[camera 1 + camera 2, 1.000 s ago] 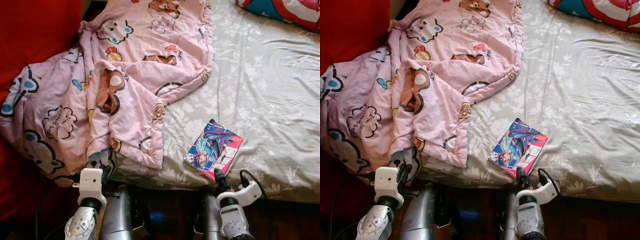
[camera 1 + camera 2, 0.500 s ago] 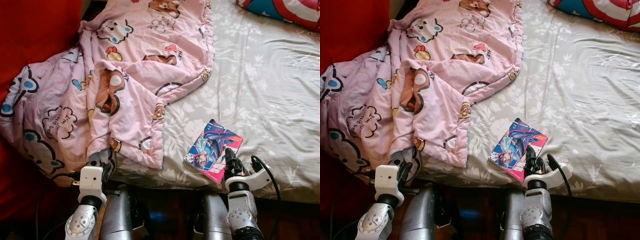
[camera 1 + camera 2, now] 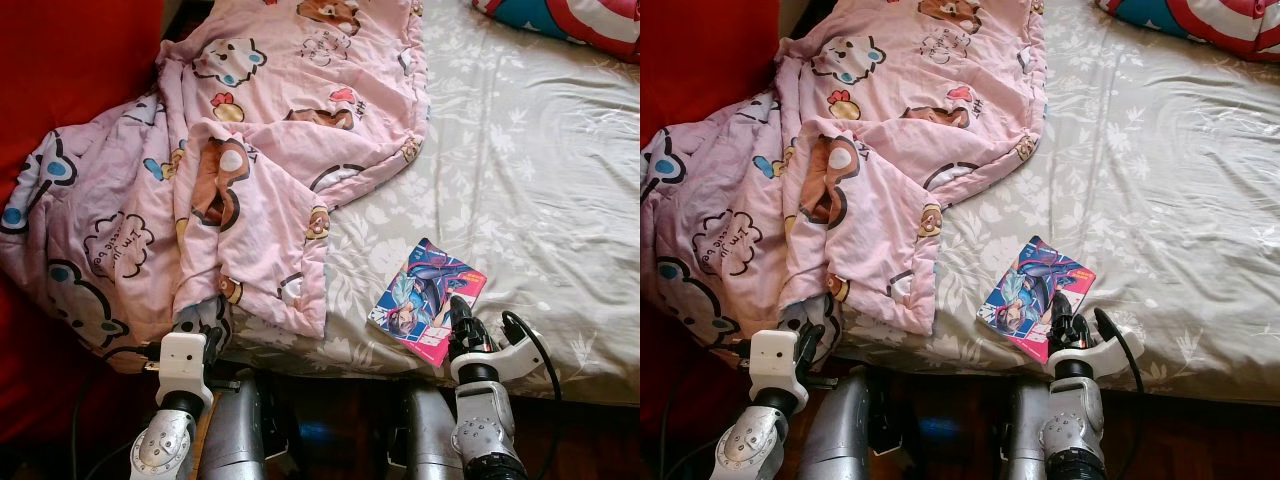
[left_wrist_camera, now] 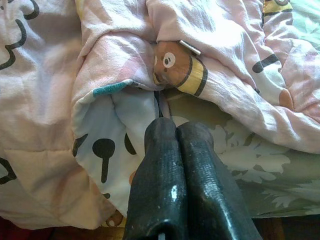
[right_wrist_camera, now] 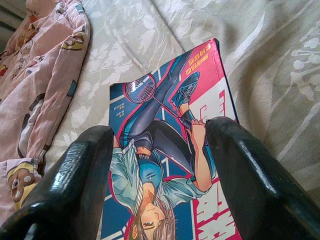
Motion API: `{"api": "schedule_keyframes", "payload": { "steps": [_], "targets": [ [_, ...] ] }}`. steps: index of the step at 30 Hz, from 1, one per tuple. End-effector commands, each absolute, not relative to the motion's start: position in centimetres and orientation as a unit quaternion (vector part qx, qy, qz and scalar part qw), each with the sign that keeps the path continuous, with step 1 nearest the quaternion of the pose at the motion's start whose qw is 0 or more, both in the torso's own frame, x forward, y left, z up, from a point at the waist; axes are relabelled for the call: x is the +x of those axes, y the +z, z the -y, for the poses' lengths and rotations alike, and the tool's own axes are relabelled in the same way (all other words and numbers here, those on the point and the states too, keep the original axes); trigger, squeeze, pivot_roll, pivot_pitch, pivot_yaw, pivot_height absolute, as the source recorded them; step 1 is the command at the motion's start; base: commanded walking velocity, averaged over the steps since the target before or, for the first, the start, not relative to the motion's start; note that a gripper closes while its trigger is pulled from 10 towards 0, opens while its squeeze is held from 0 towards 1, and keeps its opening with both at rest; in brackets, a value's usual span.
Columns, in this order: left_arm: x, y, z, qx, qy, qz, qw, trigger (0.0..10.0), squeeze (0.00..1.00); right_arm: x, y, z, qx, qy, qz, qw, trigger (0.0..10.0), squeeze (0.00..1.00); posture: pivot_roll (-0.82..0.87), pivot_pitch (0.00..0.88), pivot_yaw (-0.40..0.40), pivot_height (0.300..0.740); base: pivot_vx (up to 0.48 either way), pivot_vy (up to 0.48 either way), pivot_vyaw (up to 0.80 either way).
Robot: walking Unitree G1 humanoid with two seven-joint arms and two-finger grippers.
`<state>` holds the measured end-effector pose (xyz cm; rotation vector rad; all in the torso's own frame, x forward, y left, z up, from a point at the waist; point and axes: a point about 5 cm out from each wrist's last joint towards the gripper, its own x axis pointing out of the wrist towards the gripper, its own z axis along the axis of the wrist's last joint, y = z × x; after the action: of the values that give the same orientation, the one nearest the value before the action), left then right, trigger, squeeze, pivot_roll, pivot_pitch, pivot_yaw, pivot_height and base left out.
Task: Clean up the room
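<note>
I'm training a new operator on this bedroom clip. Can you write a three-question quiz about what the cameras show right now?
1. True or false: the right gripper has its jaws open over the comic book.
2. Which does the left gripper point at?
A. the pillow
B. the pink blanket
C. the comic book
3. Fill in: the comic book lies on the grey floral ____, near the bed's front edge.

Key:
1. True. One finger shows on each side of the cover.
2. B. Its shut jaws sit at the blanket's edge.
3. sheet
</note>
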<state>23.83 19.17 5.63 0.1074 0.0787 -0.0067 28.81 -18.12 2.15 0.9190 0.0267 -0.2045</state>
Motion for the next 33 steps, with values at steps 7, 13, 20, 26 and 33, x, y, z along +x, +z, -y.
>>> {"api": "schedule_keyframes", "payload": {
  "steps": [7, 13, 20, 26, 33],
  "targets": [
    [23.2, 4.7, -19.5, 0.058, -0.001, -0.061, 0.996, 10.0, 0.0, 30.1, 2.3, 18.5, 0.395, -0.105, -0.058, 0.911, 10.0, 0.0, 0.09, 0.282, -0.023, 0.615, 0.0, 0.0, 0.0],
    [23.4, 4.8, -19.5, 0.06, -0.001, -0.059, 0.996, 10.0, 0.0, 32.7, 4.1, 18.6, 0.283, -0.08, -0.091, 0.951, 10.0, 0.0, 0.09, 0.284, -0.024, 0.615, 0.0, 0.0, 0.0],
    [23.1, 4.9, -19.6, 0.06, -0.001, -0.058, 0.996, 10.0, 0.0, 32.8, 4.1, 19.1, 0.271, -0.096, -0.103, 0.952, 10.0, 0.0, 0.11, 0.294, -0.02, 0.615, 0.0, 0.0, 0.0],
    [22.7, 4.9, -19.8, 0.063, -0.001, -0.06, 0.996, 10.0, 0.0, 32.4, 3.5, 19.6, 0.276, -0.114, -0.12, 0.947, 10.0, 0.0, 0.12, 0.305, -0.016, 0.615, 0.0, 0.0, 0.0],
    [21.4, 4.9, -20.3, 0.069, 0.001, -0.068, 0.995, 10.0, 0.0, 31.7, 2.5, 20.4, 0.293, -0.137, -0.142, 0.936, 10.0, 0.0, 0.15, 0.344, -0.002, 0.615, 0.0, 0.0, 0.0]
  ]
}}
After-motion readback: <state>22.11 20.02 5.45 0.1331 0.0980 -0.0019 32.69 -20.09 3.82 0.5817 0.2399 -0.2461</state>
